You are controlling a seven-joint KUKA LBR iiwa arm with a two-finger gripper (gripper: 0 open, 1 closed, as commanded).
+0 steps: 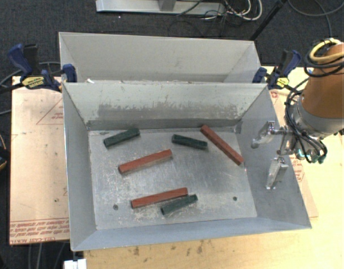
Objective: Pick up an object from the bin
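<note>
Red-brown bar [222,144] lies slanted at the right edge of the floor of the bin [161,102], nearest the gripper [263,165]. We record the gripper over the right sloping wall, fingers spread apart. Other bars [145,162] lie scattered leftward.

Scuffed matt metal bin [161,102], matt blocks [145,162]

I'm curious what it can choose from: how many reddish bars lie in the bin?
3 reddish bars: one mid-floor, one near the front, one at back right. None looks hidden.
</note>
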